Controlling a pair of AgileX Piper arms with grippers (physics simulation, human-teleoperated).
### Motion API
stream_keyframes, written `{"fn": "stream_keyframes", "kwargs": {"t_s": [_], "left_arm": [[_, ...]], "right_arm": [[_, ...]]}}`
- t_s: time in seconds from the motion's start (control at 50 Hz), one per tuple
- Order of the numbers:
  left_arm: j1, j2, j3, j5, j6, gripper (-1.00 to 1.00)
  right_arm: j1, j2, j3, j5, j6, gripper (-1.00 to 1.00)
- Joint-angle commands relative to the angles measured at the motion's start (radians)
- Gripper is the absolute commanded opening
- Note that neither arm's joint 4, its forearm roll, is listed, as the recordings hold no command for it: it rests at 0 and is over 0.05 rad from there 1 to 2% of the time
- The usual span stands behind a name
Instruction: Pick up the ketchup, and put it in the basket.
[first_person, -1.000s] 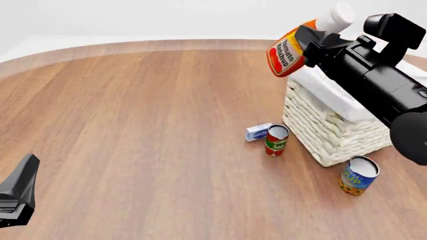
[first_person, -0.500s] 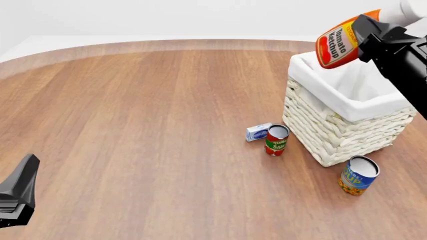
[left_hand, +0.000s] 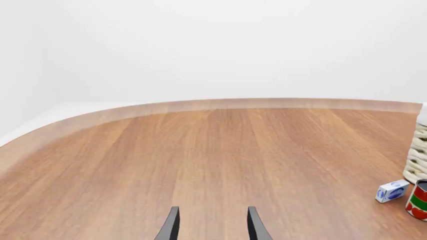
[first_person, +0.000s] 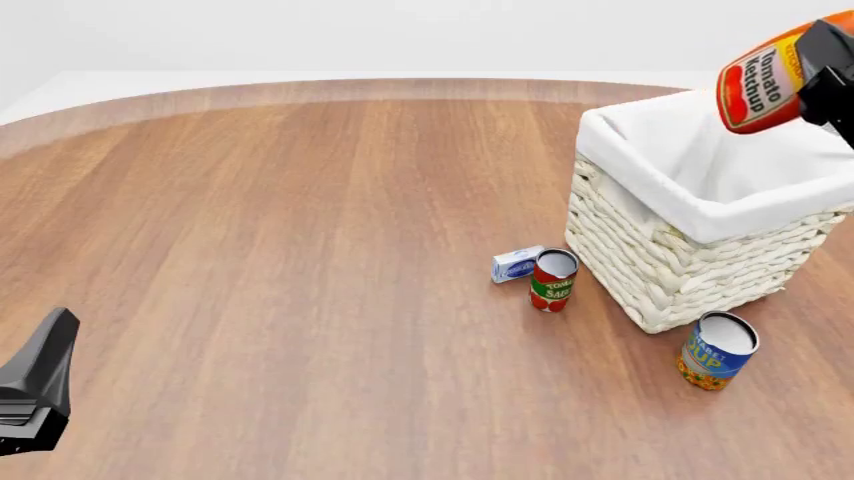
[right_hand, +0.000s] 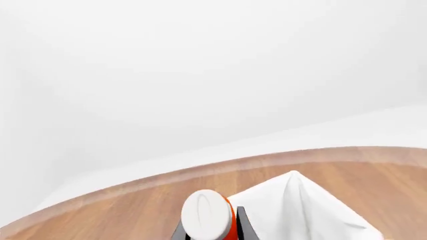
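Note:
The ketchup (first_person: 763, 85), a red-orange bottle with a red oval label, hangs tilted in the air above the far right part of the basket (first_person: 667, 262) in the front view. My right gripper (first_person: 821, 70) is shut on the ketchup at the frame's right edge. In the right wrist view the bottle's white cap (right_hand: 203, 217) shows between the fingers, with the basket's white liner (right_hand: 293, 210) just beyond it. My left gripper (left_hand: 211, 227) stands open over bare wood, and its black body (first_person: 34, 395) sits low at the front left.
A small red-and-green tomato sauce can (first_person: 553, 280) and a little blue-and-white box (first_person: 515, 264) stand just left of the basket. A blue-and-yellow can (first_person: 717, 350) stands in front of the basket. The wooden table's curved far edge (first_person: 334, 88) runs across the back.
My right gripper has carried the ketchup to the right, from over the basket's left rim to above its far right side. The left arm has not moved.

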Motion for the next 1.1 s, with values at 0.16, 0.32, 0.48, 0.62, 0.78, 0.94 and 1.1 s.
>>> {"fn": "stream_keyframes", "kwargs": {"t_s": [0.16, 0.32, 0.48, 0.62, 0.78, 0.94, 1.1], "left_arm": [[0.000, 0.000, 0.000, 0.000, 0.000, 1.00], [0.000, 0.000, 0.000, 0.000, 0.000, 1.00], [0.000, 0.000, 0.000, 0.000, 0.000, 1.00], [0.000, 0.000, 0.000, 0.000, 0.000, 1.00], [0.000, 0.000, 0.000, 0.000, 0.000, 1.00], [0.000, 0.000, 0.000, 0.000, 0.000, 1.00], [0.000, 0.000, 0.000, 0.000, 0.000, 1.00]], "right_arm": [[-0.037, 0.008, -0.034, 0.052, -0.110, -1.00], [-0.002, 0.090, -0.059, 0.037, -0.154, -1.00], [0.002, 0.138, -0.079, 0.039, -0.168, -1.00], [-0.015, 0.172, -0.085, 0.047, -0.190, -1.00], [-0.032, 0.216, -0.094, 0.059, -0.203, -1.00], [-0.029, 0.265, -0.105, 0.052, -0.212, -1.00], [-0.028, 0.312, -0.115, 0.044, -0.213, -1.00]]}}
